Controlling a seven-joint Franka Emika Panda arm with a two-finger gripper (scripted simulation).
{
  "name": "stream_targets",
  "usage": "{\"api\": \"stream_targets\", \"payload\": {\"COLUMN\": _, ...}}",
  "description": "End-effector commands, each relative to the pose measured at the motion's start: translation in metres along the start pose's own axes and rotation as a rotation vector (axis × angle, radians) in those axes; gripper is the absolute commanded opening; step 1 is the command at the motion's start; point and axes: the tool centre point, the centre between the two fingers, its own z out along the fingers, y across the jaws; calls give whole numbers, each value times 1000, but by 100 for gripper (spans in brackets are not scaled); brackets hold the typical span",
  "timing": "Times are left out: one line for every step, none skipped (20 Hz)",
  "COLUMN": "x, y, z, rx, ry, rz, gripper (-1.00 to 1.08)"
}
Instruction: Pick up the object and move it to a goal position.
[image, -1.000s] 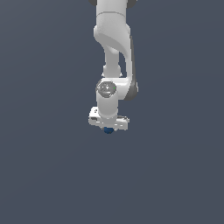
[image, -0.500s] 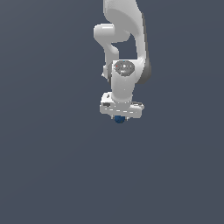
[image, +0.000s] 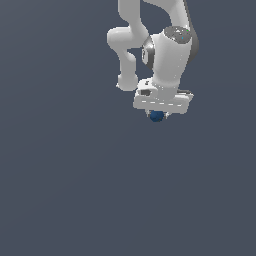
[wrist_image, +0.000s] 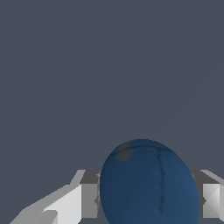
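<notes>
The object, a small dark blue ball (image: 156, 116), hangs just under the white hand of the arm in the exterior view, in the upper right of the picture. My gripper (image: 157, 117) is shut on it, and the hand hides most of the fingers there. In the wrist view the ball (wrist_image: 148, 183) fills the space between the two grey-white fingers (wrist_image: 72, 203), which press on it from both sides. The ball is held off the ground.
A plain dark grey-blue ground (image: 75, 190) fills the rest of both views. The white arm (image: 167, 55) reaches down from the top edge of the exterior view. No other object shows.
The arm has carried the ball toward the exterior view's right and upward. The hand looks larger now. The grip on the ball has stayed the same.
</notes>
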Motion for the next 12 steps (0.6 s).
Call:
{"api": "stream_targets", "payload": {"x": -12, "y": -18, "z": -24, "rx": -1, "ry": 1, "rz": 1, "gripper": -100}}
{"api": "stream_targets", "payload": {"x": -16, "y": -26, "z": -34, "rx": -1, "ry": 1, "rz": 1, "gripper": -100}}
{"api": "stream_targets", "payload": {"x": -20, "y": -33, "z": -43, "rx": -1, "ry": 1, "rz": 1, "gripper": -100}}
{"api": "stream_targets", "payload": {"x": -24, "y": -40, "z": -52, "rx": -1, "ry": 1, "rz": 1, "gripper": -100}}
{"api": "stream_targets", "payload": {"x": -28, "y": -46, "z": -60, "rx": -1, "ry": 1, "rz": 1, "gripper": -100}}
{"api": "stream_targets", "payload": {"x": -32, "y": -53, "z": -69, "rx": -1, "ry": 1, "rz": 1, "gripper": -100}}
{"api": "stream_targets", "payload": {"x": -35, "y": -59, "z": -77, "rx": -1, "ry": 1, "rz": 1, "gripper": -100}}
{"api": "stream_targets", "payload": {"x": -39, "y": -65, "z": -84, "rx": -1, "ry": 1, "rz": 0, "gripper": -100}}
{"api": "stream_targets", "payload": {"x": -42, "y": -71, "z": -91, "rx": -1, "ry": 1, "rz": 0, "gripper": -100}}
{"api": "stream_targets", "payload": {"x": -44, "y": -76, "z": -98, "rx": 0, "ry": 0, "rz": 0, "gripper": -100}}
{"api": "stream_targets", "payload": {"x": -47, "y": -81, "z": -104, "rx": 0, "ry": 0, "rz": 0, "gripper": -100}}
{"api": "stream_targets", "payload": {"x": -49, "y": -86, "z": -110, "rx": 0, "ry": 0, "rz": 0, "gripper": -100}}
